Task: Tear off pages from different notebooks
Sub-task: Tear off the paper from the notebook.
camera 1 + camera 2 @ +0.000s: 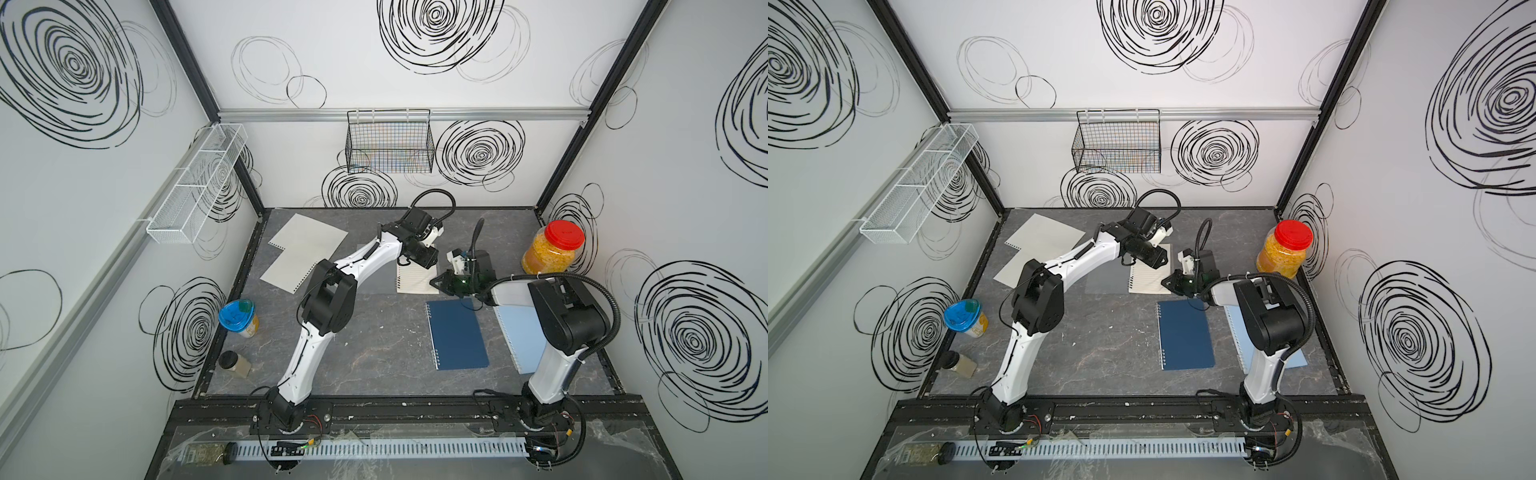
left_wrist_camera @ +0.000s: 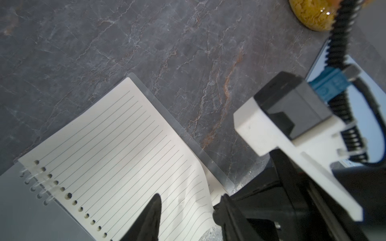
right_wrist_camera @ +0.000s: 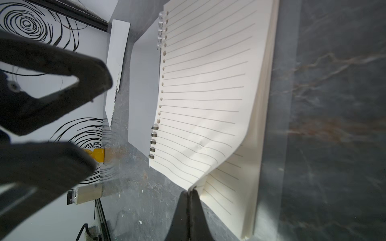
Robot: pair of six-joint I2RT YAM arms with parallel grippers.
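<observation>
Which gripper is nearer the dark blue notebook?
Right. The right gripper pinches a page just beyond the dark blue notebook; the left gripper is open, farther back.

Spiral notebooks, three: clear-covered [image 1: 415, 283], navy [image 1: 457, 334], light blue [image 1: 517, 332]; loose punched pages, two [image 1: 309, 237] [image 1: 286, 270]; wire baskets, two: white [image 1: 195, 183], black [image 1: 390, 143]; red-lidded jar [image 1: 552, 249], one; blue-lidded tub [image 1: 239, 320], one.

Frosted notebook [image 1: 415, 283] laid open mid-table, top page [image 3: 204, 94] lifted by one corner. Navy notebook [image 1: 457, 334] and light blue notebook [image 1: 515, 332] closed, side by side. Two loose pages [image 1: 307, 241] overlapped, back left.
</observation>
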